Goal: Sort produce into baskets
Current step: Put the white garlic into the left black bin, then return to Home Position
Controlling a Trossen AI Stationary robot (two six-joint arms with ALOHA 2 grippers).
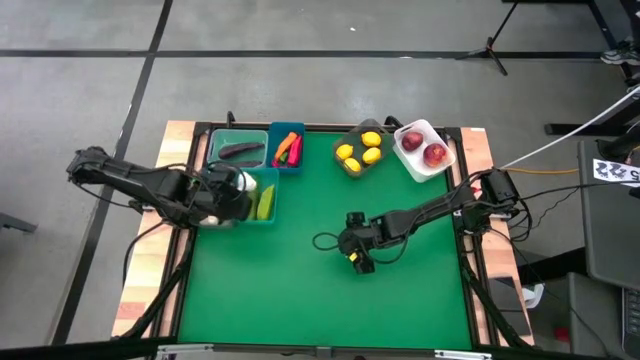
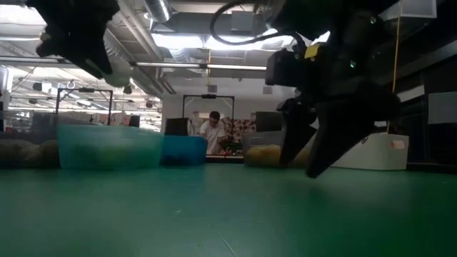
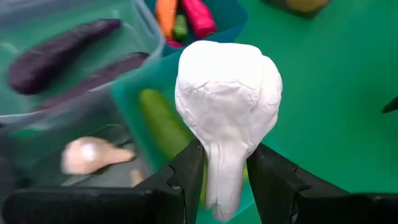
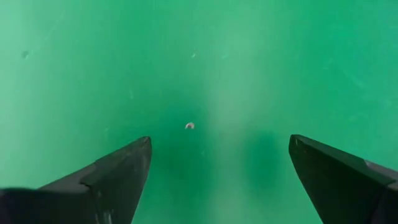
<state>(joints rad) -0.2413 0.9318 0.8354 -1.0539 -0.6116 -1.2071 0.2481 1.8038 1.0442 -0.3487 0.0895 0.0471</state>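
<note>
From above, the left gripper is over the baskets at the table's left side. Its wrist view shows the fingers pinching a white garlic bulb. The right gripper is spread wide above the bare green mat.

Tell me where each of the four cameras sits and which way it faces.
High: overhead, straight down on the green table, both arms.
Low: at table-top height, level across to the tubs and room; both arms hang in from above.
Left wrist: past the left gripper pinching a garlic bulb.
Right wrist: down at bare mat between the open right gripper.
Shared: high and left wrist views show the garlic bulb.
</note>
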